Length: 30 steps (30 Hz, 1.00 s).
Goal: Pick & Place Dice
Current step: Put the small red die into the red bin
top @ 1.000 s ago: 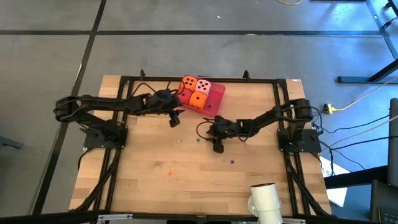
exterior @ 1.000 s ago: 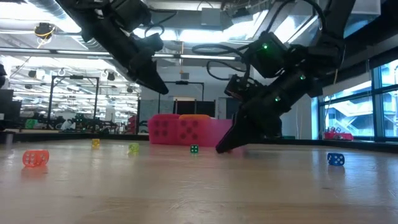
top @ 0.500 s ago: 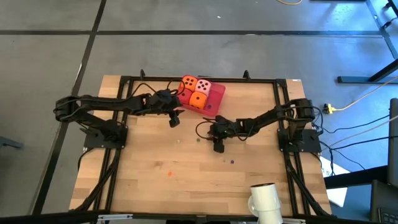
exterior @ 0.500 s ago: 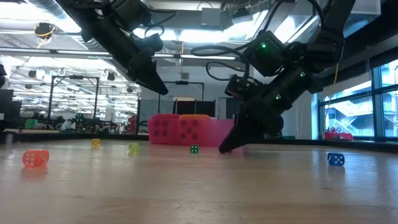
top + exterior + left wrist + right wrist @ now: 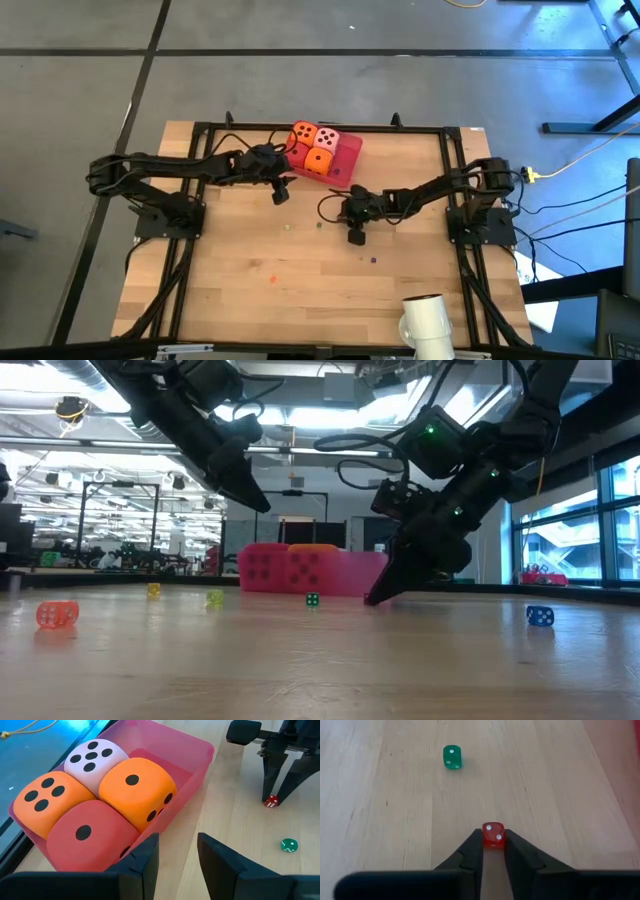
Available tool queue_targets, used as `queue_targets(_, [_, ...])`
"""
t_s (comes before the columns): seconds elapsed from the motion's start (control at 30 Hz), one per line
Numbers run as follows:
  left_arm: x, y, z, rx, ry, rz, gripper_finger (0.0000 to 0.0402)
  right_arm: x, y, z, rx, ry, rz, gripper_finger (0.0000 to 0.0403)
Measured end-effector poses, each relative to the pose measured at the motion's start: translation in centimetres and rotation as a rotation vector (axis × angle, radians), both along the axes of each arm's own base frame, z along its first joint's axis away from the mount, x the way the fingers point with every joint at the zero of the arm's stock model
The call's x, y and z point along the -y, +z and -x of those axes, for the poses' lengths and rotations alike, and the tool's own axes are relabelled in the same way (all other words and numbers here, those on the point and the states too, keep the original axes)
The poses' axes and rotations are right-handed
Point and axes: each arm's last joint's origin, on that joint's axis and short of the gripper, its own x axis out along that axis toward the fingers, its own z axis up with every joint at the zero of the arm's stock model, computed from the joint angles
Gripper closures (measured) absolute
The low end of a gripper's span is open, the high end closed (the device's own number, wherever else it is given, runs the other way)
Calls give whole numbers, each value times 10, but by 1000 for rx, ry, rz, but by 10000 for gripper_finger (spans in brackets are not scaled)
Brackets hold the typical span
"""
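At the twelve o'clock edge of the pale, straight-grained wooden desk (image 5: 250, 300), a translucent pink tray (image 5: 197, 757) with rounded walls holds four soft-looking dice packed in a square: two matte orange dice (image 5: 137, 790), a red one (image 5: 90, 837) and a pale pink one (image 5: 95, 757), all with dark round pips. The left tool (image 5: 177, 857) hovers just beside the tray's near corner, its two dark fingers a narrow gap apart and holding nothing. Toward the desk's centre, the right tool (image 5: 493, 851) points steeply down at the wood, fingertips pinching a tiny glossy red die (image 5: 493, 834) with white pips. A small green die (image 5: 452, 757) lies near it, toward nine o'clock in the overhead view. Low across the desk, a translucent orange die (image 5: 57, 615), a yellow one (image 5: 153, 590), a yellow-green one (image 5: 214, 598) and a blue one (image 5: 539, 616) sit scattered well apart. A white cylinder (image 5: 427, 322) stands at the five o'clock edge. Beyond lies grey floor overhead and a bright workshop with ceiling ducts.
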Motion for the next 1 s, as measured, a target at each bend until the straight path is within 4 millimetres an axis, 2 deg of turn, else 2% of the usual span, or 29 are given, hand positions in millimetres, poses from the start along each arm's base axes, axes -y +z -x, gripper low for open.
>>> queue_targets(0.1, [0,0,0,1,2,3,272,0,0,0,2,0,0,347])
queue_targets(0.3, [0,0,0,2,2,3,272,0,2,-2,32,0,1,324])
queue_targets(0.4, [0,0,0,2,2,3,272,0,8,-9,58,20,2,327])
queue_targets(0.53, [0,0,0,8,2,1,272,-1,28,-27,131,93,61,346])
queue_targets(0.67, [0,1,-1,8,2,1,272,6,51,-43,82,86,215,348])
queue_targets(0.87, [0,1,-1,13,-16,13,272,29,92,-60,-68,22,431,327])
queue_targets(1.0, [1,1,-1,17,-33,25,272,54,106,-57,-199,-58,515,338])
